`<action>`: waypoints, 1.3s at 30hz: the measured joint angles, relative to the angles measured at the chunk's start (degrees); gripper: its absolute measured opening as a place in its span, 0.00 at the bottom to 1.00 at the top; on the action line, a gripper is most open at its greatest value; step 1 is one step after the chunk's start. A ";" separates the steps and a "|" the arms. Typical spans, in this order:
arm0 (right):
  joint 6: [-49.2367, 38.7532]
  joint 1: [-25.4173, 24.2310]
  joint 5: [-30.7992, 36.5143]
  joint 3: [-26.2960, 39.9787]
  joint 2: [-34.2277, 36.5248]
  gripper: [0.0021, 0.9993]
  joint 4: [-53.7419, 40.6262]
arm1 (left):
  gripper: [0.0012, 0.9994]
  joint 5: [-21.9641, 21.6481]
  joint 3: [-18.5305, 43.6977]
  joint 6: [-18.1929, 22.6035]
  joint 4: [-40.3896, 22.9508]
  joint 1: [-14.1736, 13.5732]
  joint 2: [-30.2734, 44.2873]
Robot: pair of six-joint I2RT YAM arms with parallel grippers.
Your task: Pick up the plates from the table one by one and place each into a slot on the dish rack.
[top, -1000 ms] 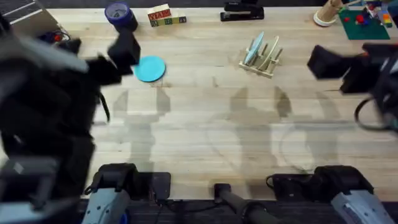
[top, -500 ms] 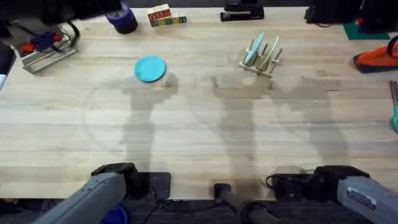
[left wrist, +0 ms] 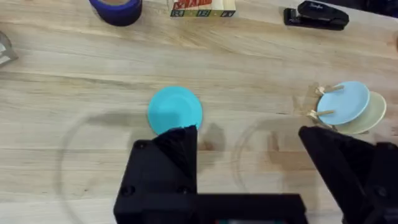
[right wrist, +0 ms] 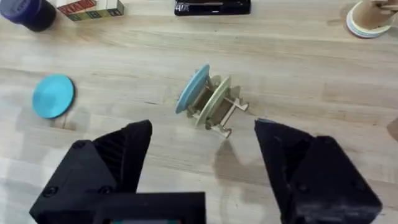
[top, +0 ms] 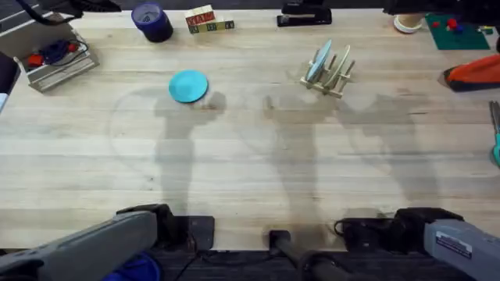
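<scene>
Hands (left wrist: 249,162) (right wrist: 202,162) spread wide, empty, above the table (top: 250,179).

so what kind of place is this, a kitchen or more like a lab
Likely a robot lab workbench, not a kitchen: a plank table holds a stapler, lettered wooden blocks and a tape roll alongside a small dish rack.
</scene>
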 joint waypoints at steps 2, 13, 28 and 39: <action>0.00 0.00 0.00 0.00 0.00 1.00 0.02 | 0.99 0.00 0.00 0.00 -0.02 0.00 0.07; 0.02 0.00 0.00 0.00 0.00 1.00 0.07 | 0.99 0.02 0.00 1.20 -0.18 0.03 0.15; 0.01 0.00 0.00 0.00 0.00 1.00 0.09 | 0.33 6.83 0.24 8.57 -0.35 10.42 8.39; 0.00 0.00 0.00 0.00 0.00 1.00 0.09 | 0.04 23.99 0.26 20.02 -1.78 19.58 12.53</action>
